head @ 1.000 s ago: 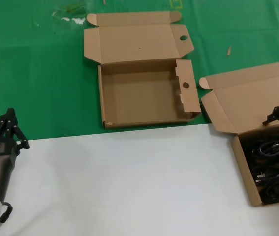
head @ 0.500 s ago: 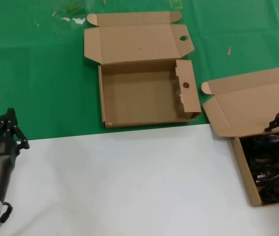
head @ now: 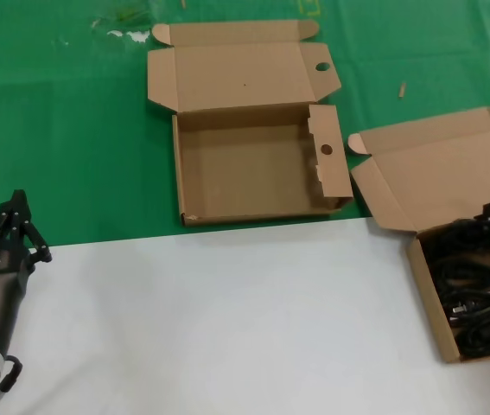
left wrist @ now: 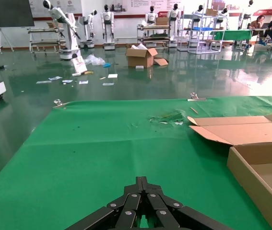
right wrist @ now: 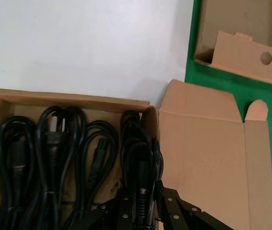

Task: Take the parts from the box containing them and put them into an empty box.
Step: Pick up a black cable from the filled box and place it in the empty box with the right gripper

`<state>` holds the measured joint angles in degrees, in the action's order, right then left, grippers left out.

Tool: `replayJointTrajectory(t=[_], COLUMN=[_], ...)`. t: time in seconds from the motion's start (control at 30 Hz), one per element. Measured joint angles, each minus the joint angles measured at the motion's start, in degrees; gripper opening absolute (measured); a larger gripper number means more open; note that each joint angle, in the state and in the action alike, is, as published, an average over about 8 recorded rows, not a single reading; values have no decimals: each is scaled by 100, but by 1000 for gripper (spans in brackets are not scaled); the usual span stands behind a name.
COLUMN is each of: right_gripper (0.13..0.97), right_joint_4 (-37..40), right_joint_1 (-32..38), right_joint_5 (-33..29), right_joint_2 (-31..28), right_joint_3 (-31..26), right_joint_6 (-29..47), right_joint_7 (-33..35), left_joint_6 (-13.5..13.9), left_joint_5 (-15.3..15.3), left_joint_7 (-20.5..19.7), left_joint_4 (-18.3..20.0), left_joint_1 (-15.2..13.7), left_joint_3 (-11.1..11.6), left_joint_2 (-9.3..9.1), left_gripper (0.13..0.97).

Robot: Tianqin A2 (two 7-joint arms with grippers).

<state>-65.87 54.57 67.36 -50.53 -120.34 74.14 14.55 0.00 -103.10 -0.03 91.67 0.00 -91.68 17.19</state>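
Four coiled black cables [right wrist: 59, 158] fill the narrower box [head: 426, 285] at the surface's right; the right wrist view shows the right pincer [right wrist: 143, 203] grasping one. Left pincer [head: 11, 226] clenched, idle. Wide box [head: 253, 164] empty.

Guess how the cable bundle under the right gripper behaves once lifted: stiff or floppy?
Probably floppy: the cable bundle is loose loops, so they would likely sag. Its plug end looks heavier and may swing. It lies against neighbouring cables in the narrow box, so snagging seems possible. The right gripper straddles it; the left gripper is parked.
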Motion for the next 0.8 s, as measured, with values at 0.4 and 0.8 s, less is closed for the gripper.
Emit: replayJointTrajectory(t=[0.4, 0.8], right_gripper=[204, 203], right_joint_4=[-546, -947], right_joint_1=[239, 865], right_joint_5=[-157, -210], right_joint_2=[-189, 121], right_joint_3=[37, 55], right_joint_6=[518, 828], right_joint_7=[-813, -1324], left_joint_6=[0, 0], left_joint_5=[0, -1], left_joint_7=[0, 1], left_joint_4=[0, 0], left_joint_1=[0, 0], left_joint_3=[0, 0], left_joint_2=[0, 0], left_gripper=[140, 140])
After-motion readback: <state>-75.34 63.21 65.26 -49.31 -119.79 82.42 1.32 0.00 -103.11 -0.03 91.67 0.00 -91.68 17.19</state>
